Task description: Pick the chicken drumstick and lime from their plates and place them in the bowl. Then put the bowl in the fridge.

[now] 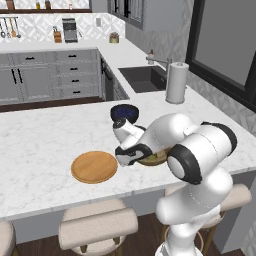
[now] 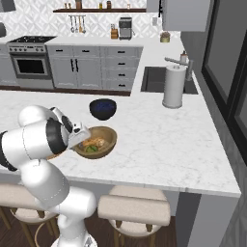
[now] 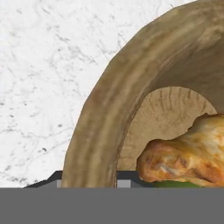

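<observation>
White marble counter [image 1: 45, 135] runs across our left base view, with the wooden bowl [image 1: 154, 160] half hidden behind our forearm. Left of the bowl lies the tan wooden plate [image 1: 94, 167], bare; behind the bowl sits the dark blue bowl [image 1: 124, 112], and farther behind it, to the right, a paper-towel roll [image 1: 176, 82] by the sink [image 1: 142, 78]. Our gripper [image 1: 131, 157] sits at the bowl's near-left rim.

From the right base view, the bowl [image 2: 97, 142] holds the chicken drumstick [image 2: 94, 142] and the lime [image 2: 91, 149] beside it. The blue bowl [image 2: 102, 108] stands just behind the bowl; we judge it could be clipped if we lift and swing backward.

Through the hand view, the bowl's thick wall [image 3: 103, 131] passes down between our finger tips, so we read the gripper [image 3: 89, 183] as closed on the rim. The drumstick [image 3: 186, 155] lies inside, with a sliver of lime [image 3: 175, 184] under it. We judge the main risk is a one-sided rim grip: the loaded bowl may tilt or slip as it rises, spilling both items. The stools [image 2: 134, 208] below the bowl's counter edge may crowd the base when it turns to the fridge.
</observation>
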### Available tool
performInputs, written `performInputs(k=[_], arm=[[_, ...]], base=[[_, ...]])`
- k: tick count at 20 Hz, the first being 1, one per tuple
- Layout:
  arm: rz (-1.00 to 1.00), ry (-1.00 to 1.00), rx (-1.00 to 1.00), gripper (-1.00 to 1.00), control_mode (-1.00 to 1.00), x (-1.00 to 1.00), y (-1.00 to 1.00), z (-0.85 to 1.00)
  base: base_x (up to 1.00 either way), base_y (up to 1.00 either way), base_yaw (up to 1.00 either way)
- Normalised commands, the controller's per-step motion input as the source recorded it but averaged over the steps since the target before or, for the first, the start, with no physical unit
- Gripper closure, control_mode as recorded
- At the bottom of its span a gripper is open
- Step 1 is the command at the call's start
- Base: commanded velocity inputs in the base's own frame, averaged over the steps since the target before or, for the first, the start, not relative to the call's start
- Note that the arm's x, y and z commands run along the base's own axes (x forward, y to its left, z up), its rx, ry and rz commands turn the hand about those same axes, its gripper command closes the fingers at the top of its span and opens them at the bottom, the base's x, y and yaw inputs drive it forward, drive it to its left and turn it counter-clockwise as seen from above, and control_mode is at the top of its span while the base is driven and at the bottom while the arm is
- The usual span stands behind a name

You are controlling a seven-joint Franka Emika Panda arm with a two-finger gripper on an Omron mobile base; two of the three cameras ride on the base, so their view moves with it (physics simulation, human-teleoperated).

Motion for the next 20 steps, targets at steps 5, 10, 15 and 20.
performInputs(k=[5,10,15,20], arm=[[0.09,-0.07,0.00,1.00,-1.00,-0.18,0.00,0.68],[0.29,0.08,0.03,1.00,-1.00,-0.21,0.00,0.71],[0.41,0.14,0.02,1.00,-1.00,-0.15,-0.05,0.65],[0.47,0.01,0.11,1.00,-1.00,-0.13,-0.43,0.41]], base=[[0.00,0.00,0.00],[0.00,0.00,0.00],[0.00,0.00,0.00],[0.00,0.00,0.00]])
